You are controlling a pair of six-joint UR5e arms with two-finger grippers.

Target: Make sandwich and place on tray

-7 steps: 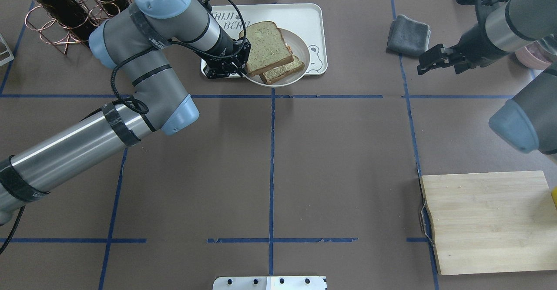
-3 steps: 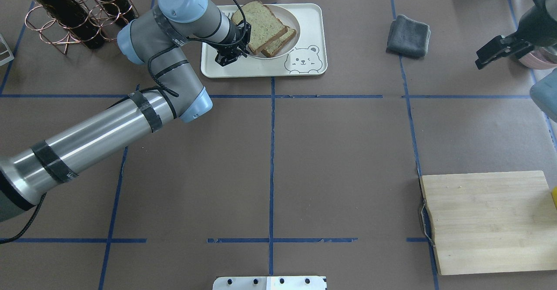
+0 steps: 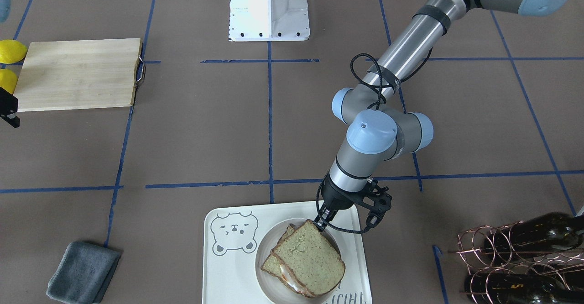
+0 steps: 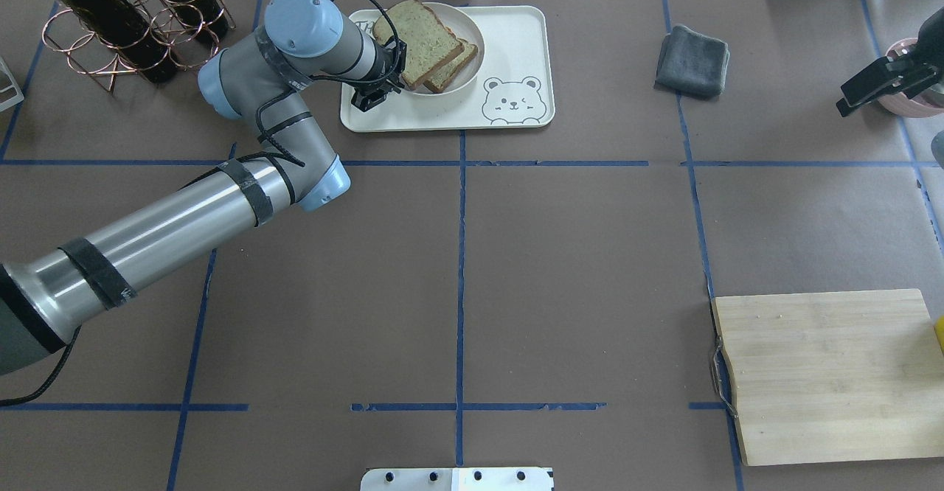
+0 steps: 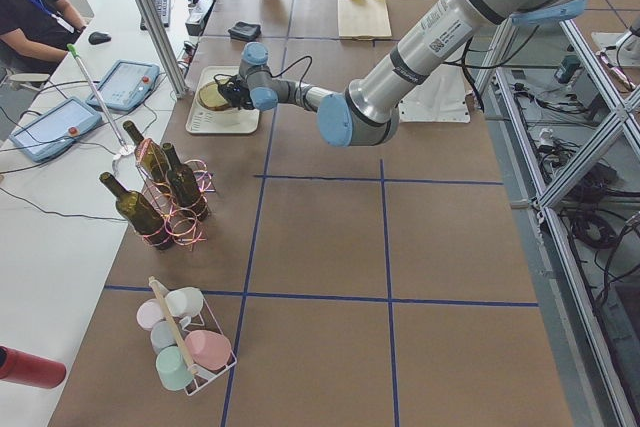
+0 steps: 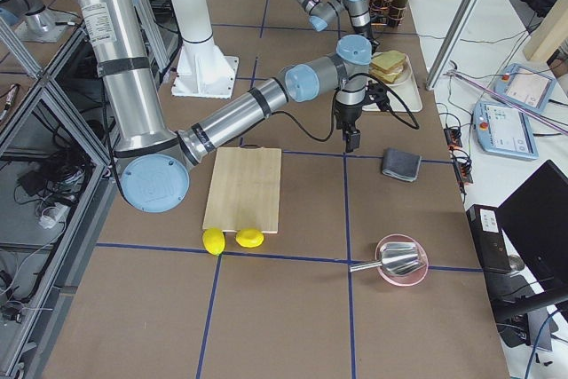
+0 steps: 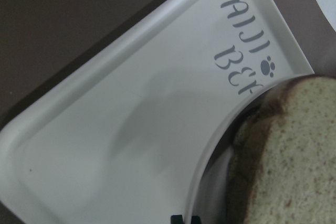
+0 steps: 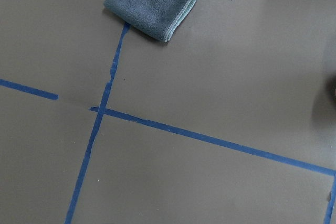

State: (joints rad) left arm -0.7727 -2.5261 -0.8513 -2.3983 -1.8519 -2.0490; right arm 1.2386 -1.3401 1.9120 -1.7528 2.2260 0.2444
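The sandwich [image 4: 417, 41], two speckled bread slices with a sliver of white egg [image 3: 287, 279] between them, lies in a round white bowl [image 4: 478, 63]. The bowl stands on the far left part of the white bear-face tray [image 4: 516, 41]. My left gripper [image 4: 403, 79] is shut on the bowl's near-left rim, right beside the bread corner. The left wrist view shows the fingertips [image 7: 185, 219] at that rim, the bread [image 7: 294, 156] and the tray lettering. My right gripper [image 4: 847, 104] hangs empty over the table at the far right and looks open.
A folded grey cloth [image 4: 692, 60] lies right of the tray. A wooden cutting board [image 4: 826, 373] is at the near right with two lemons [image 3: 9, 50] beside it. A copper rack with wine bottles [image 4: 125, 19] stands far left. A pink bowl [image 6: 399, 259] sits far right.
My left gripper has moved the bowl with the sandwich from the tray's near middle to its far left, uncovering the bear drawing. My right arm has pulled back to the right.
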